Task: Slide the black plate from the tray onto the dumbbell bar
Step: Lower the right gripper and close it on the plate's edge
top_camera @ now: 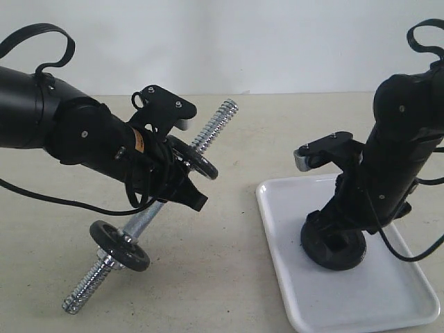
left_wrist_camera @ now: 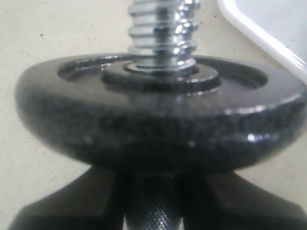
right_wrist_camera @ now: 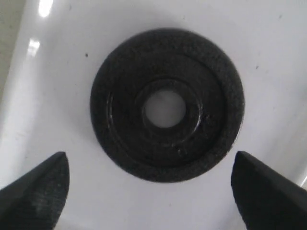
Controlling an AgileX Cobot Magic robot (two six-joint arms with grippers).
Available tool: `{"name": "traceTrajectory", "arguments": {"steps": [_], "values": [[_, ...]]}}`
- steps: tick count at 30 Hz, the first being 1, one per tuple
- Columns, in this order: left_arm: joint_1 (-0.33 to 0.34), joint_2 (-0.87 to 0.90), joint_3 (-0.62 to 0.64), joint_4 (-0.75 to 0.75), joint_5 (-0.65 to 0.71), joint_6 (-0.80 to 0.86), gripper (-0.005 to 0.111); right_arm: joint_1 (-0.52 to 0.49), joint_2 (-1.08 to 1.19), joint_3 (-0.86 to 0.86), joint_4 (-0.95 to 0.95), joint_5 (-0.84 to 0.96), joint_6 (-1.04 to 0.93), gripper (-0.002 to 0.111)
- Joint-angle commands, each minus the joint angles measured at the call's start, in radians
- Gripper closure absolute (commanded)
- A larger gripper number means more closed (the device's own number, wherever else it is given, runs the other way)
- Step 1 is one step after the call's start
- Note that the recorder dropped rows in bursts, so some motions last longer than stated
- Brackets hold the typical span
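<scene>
Pale beige counter (top_camera: 229, 229), plain white wall (top_camera: 277, 41) behind, and both arms are in shot. On the left, the left fingers (top_camera: 189, 194) are closed on the middle of the dumbbell bar (top_camera: 142, 223). The left wrist view shows it clearly, with dark fingers pressed against either side of the knurled grip. The bar sits at a slant, one threaded end near and left, the other pointing far and toward the centre. Whether that near end touches the counter, I can't tell. Two discs are on the bar: the near disc (top_camera: 121, 248) sits well down the shaft, and the far disc (top_camera: 202, 165) sits just beyond the fingers with bare thread rising past it. Over to the right, the tray (top_camera: 326, 295) lies flat on the counter, well apart from the bar. The black plate (right_wrist_camera: 168, 105) lies flat on it, toward the far half, its centre hole showing white tray through it. The right arm comes down from above, and the right fingers (right_wrist_camera: 36, 191) are spread wide, one tip on each side of the plate. In the right wrist view there is white tray between each tip and the rim, so they have hold of nothing. The plate is on the tray, not on the bar.
</scene>
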Motion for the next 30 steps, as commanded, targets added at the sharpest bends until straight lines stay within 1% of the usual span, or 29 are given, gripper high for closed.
{"name": "traceTrajectory", "arguments": {"steps": [1,17,22,24,28,30], "values": [[-0.002,-0.053,-0.026,0.0,-0.062,0.008,0.102,0.0,-0.005,-0.026,0.012,-0.056,0.005,0.027],[-0.002,-0.053,-0.026,0.0,-0.065,0.008,0.102,0.0,-0.005,-0.026,0.011,-0.063,0.031,0.027],[-0.002,-0.053,-0.026,0.0,-0.065,0.008,0.102,0.0,-0.005,-0.026,0.008,-0.094,0.031,0.027],[-0.002,-0.053,-0.026,0.0,-0.065,0.008,0.102,0.0,-0.005,-0.026,0.006,-0.094,0.031,0.022],[-0.002,-0.053,-0.026,0.0,-0.07,0.008,0.102,0.0,-0.001,-0.026,0.004,-0.094,0.031,0.006],[-0.002,-0.053,-0.026,0.0,-0.07,0.008,0.102,0.0,0.004,-0.026,0.004,-0.094,0.031,0.003]]}}
